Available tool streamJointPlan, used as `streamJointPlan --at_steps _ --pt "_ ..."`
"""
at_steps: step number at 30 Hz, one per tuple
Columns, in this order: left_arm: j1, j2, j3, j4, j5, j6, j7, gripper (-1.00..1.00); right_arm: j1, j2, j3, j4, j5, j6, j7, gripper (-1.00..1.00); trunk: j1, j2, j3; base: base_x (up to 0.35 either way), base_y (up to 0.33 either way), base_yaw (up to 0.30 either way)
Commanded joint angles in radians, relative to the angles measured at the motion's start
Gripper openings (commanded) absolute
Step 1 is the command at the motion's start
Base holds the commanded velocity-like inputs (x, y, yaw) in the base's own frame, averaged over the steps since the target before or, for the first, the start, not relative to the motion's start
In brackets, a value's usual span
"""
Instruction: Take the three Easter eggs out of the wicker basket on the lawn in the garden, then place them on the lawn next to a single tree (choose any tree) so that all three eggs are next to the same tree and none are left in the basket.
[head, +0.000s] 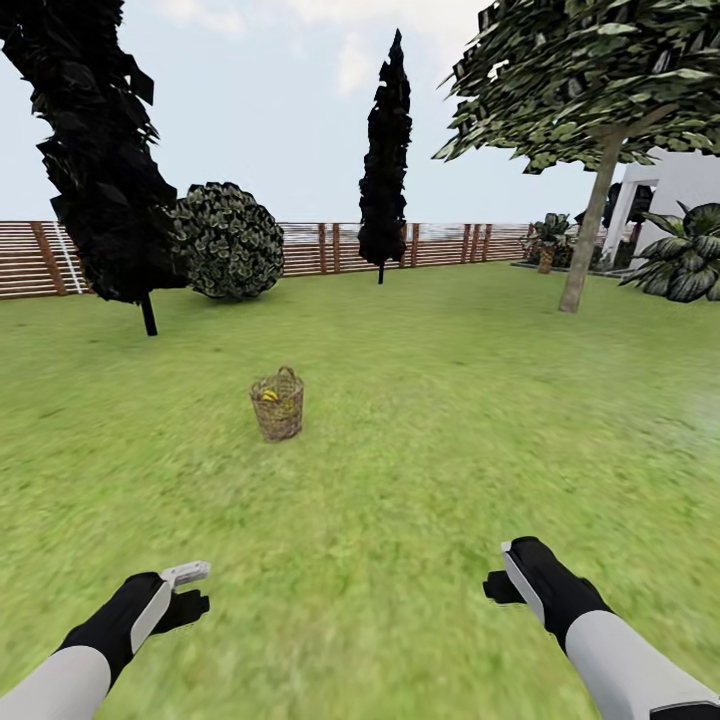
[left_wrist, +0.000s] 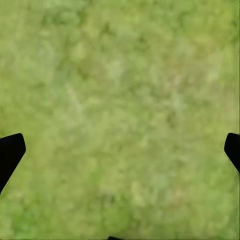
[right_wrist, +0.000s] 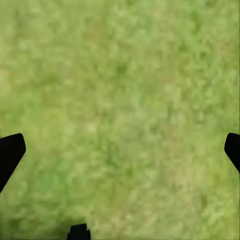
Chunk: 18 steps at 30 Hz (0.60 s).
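Easter eggs (head: 270, 396) in the wicker basket (head: 278, 405): just a yellow patch at the open top, too small to count or see markings. Tree (head: 592, 215) crown cut off at top and right edge of head view. White house (head: 680, 185) cut by right edge, partly behind the trunk and plants. Left hand (left_wrist: 120, 150) and right hand (right_wrist: 120, 150) in wrist views: fingertips only dark corners at the picture edges, rest cropped. Lawn (head: 420, 450) blurry close up.
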Motion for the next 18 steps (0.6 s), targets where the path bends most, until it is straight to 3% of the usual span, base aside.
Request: streamJointPlan --at_steps 1,7,10,18 --pt "0.0 -0.001 0.001 -0.002 0.011 0.005 0.008 1.0 -0.001 -0.001 0.008 -0.001 -0.011 0.004 -0.008 1.0 0.001 -0.001 -0.001 0.344 0.0 0.0" --pt "0.0 -0.001 0.001 -0.002 0.011 0.005 0.008 1.0 -0.001 0.0 0.008 0.0 -0.014 -0.013 -0.003 1.0 0.001 -0.001 -0.001 0.344 0.0 0.021" --pt "0.0 -0.003 0.0 -0.001 0.011 0.005 0.008 1.0 -0.001 0.015 0.008 0.0 -0.009 -0.028 -0.007 1.0 0.001 -0.001 -0.001 0.344 0.0 0.197" --pt "0.0 -0.014 0.0 -0.001 0.011 0.005 0.008 1.0 -0.001 0.018 0.008 0.0 0.003 -0.032 -0.007 1.0 0.001 -0.001 -0.001 0.344 0.0 0.223"
